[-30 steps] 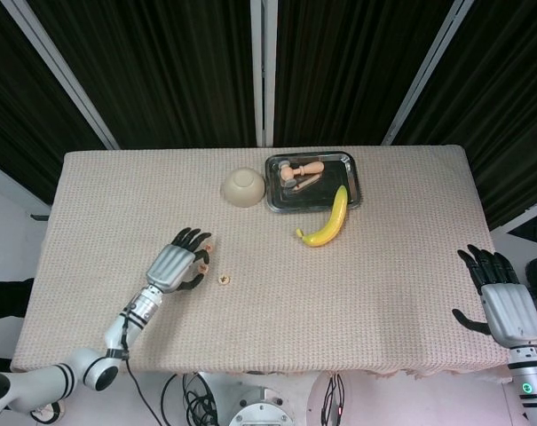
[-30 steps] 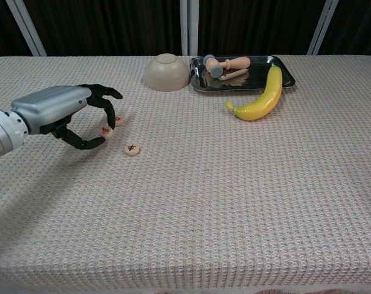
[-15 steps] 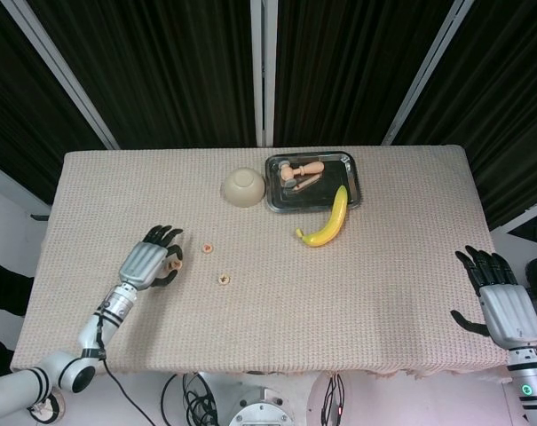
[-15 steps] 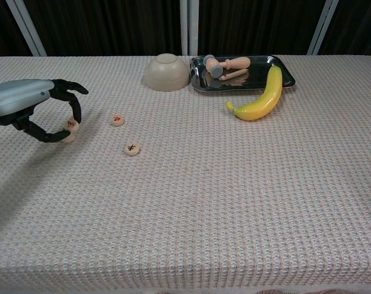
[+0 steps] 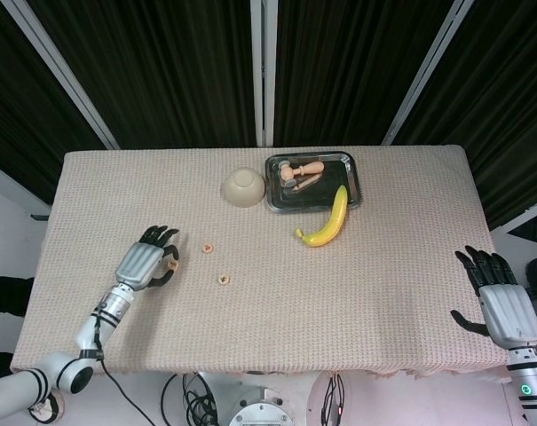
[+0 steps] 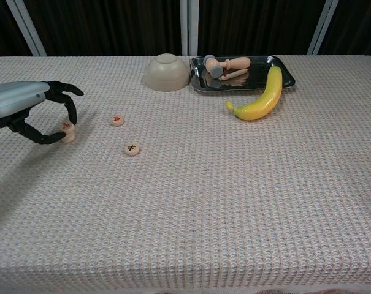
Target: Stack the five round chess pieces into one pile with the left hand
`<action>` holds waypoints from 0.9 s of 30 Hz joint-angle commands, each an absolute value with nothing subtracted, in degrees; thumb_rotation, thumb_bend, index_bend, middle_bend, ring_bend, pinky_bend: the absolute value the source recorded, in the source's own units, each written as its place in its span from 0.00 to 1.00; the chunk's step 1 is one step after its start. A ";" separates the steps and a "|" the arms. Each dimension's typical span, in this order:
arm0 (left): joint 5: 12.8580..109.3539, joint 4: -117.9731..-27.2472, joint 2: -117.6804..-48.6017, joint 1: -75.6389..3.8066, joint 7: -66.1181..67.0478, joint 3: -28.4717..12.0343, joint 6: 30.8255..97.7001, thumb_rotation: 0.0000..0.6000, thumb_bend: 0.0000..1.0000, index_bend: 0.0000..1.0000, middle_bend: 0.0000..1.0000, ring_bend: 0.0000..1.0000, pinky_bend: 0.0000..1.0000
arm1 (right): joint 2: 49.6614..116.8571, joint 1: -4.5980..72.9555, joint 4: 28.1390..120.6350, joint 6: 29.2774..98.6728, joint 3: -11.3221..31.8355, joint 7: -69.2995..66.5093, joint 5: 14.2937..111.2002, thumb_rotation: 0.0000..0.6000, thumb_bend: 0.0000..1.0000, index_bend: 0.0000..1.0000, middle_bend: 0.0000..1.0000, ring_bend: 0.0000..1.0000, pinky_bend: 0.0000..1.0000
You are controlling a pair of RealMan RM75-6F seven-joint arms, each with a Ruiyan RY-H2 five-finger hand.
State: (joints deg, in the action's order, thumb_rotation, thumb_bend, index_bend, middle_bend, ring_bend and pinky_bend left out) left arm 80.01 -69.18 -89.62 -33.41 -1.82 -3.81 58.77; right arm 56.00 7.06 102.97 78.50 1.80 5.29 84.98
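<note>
Near the table's (image 6: pixel 191 202) left edge, we see the left hand (image 5: pixel 146 263) lying low over the cloth, its dark fingers (image 6: pixel 67 108) curled down around a small pile (image 6: pixel 67 131) of round chess pieces. From the chest view, a fingertip and the thumb sit against the pile's sides, pinching it; the top piece shows a red mark. How many pieces the pile holds we cannot tell.

Just to the right of the hand, apart from it, a lone piece with a red mark (image 6: pixel 117 120) lies flat on the cloth. A second lone piece with a dark mark (image 6: pixel 132 148) lies a little further right and nearer the front edge. Both also show in the head view, the red one (image 5: pixel 209 248) and the dark one (image 5: pixel 224 279), well apart from each other.

Toward the back edge, near the middle, we see an upturned beige bowl (image 6: pixel 167 71). Just to its right rests a metal tray (image 6: pixel 283 68) holding a wooden mallet-like toy (image 6: pixel 225 64). A banana (image 6: pixel 262 98) leans on the tray's front right rim, its tip resting on the cloth.

At the table's far right front corner, the right hand (image 5: pixel 499 297) shows only in the head view, hanging beyond the edge with fingers spread and nothing in them.
</note>
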 commanded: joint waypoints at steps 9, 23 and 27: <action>79.94 -69.08 -89.53 -33.04 -2.28 -3.58 58.53 1.00 0.37 0.47 0.08 0.00 0.00 | 56.18 6.83 103.13 79.11 1.90 5.55 84.99 1.00 0.13 0.00 0.00 0.00 0.00; 80.16 -68.20 -89.65 -32.87 -3.25 -3.58 58.45 1.00 0.37 0.41 0.08 0.00 0.00 | 56.10 7.01 103.06 78.36 1.83 6.31 84.36 1.00 0.13 0.00 0.00 0.00 0.00; 80.27 -68.35 -89.50 -32.81 -3.46 -3.60 58.54 1.00 0.37 0.40 0.08 0.00 0.00 | 56.15 7.12 103.22 78.10 1.81 6.84 84.17 1.00 0.13 0.00 0.00 0.00 0.00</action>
